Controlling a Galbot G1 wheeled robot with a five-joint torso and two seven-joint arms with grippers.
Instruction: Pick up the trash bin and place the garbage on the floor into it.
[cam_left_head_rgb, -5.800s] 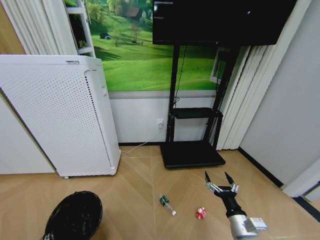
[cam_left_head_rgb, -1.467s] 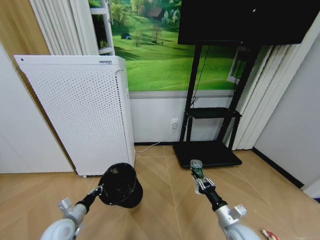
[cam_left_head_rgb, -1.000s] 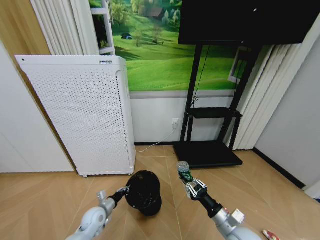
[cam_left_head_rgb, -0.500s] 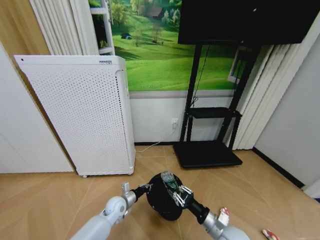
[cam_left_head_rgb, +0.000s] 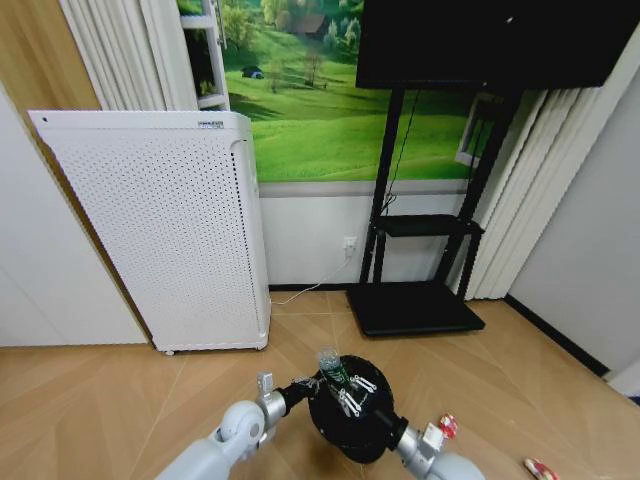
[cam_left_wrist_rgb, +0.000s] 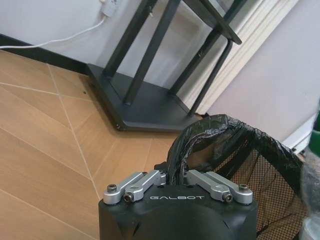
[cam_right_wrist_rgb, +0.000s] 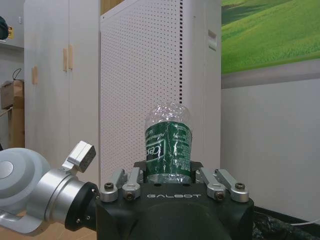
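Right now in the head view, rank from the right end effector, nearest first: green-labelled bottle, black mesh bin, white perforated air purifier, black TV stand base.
1. Green-labelled clear plastic bottle: held in the right end effector.
2. Black mesh trash bin: directly below, gripped at its rim by the left end effector.
3. Black TV stand base: behind, towards the right.
4. White perforated air purifier: behind, far left.

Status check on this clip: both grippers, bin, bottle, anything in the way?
Left gripper shut on the black mesh trash bin's rim, bin held up. Right gripper shut on the green-labelled plastic bottle, above the bin's mouth. Nothing between them.
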